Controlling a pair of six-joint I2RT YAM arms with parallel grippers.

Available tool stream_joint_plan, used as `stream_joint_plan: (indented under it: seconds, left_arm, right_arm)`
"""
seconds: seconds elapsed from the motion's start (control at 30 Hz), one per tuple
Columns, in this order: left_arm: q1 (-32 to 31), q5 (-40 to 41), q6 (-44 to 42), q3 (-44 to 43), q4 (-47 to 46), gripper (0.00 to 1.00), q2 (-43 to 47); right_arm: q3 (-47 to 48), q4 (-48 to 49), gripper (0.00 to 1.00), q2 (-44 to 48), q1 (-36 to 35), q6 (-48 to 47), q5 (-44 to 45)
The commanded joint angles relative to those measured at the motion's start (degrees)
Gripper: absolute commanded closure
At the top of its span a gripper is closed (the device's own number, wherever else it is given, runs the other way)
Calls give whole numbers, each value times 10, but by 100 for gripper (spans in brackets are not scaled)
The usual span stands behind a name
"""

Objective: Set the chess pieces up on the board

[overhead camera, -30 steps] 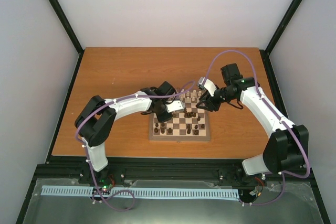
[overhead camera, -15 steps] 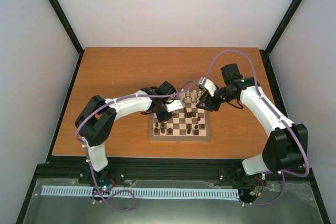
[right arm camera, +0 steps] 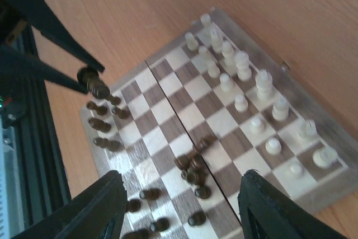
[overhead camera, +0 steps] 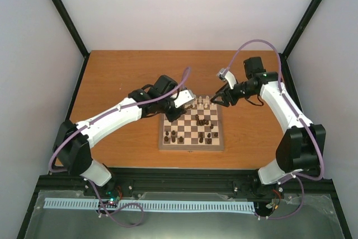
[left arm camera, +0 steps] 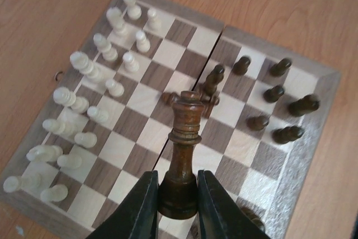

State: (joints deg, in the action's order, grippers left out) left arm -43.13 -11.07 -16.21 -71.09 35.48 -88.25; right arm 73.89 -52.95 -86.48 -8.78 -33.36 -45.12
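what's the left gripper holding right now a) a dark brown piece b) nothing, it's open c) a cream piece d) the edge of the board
A: in the left wrist view the left gripper pinches the base of a tall dark brown piece, held over the board.

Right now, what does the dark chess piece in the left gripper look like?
The dark chess piece is a tall figure of glossy brown turned wood, with a crown-shaped top, a ringed collar, a slim neck and a round base. The left gripper is shut on that base, one finger on each side. It hangs above the board, touching only the fingers.
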Motion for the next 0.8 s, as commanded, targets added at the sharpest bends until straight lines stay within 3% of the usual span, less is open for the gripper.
stream_joint_plan:
  seconds: [0.0,0.2,0.5,0.77]
  left_arm:
    - [-3,-56,36,5,-41,87,19]
    - [-3,-68,49,5,-44,87,29]
    - [-3,-76,57,1,-45,86,41]
    - [-2,-65,60,0,-43,87,39]
  right_arm:
    - [55,-40,44,-56,-20,31,-103]
    - [82,-45,43,-104,-71,65,-155]
    - [95,-39,44,-130,-117,88,-161]
    - [90,-42,60,-135,-121,87,-177]
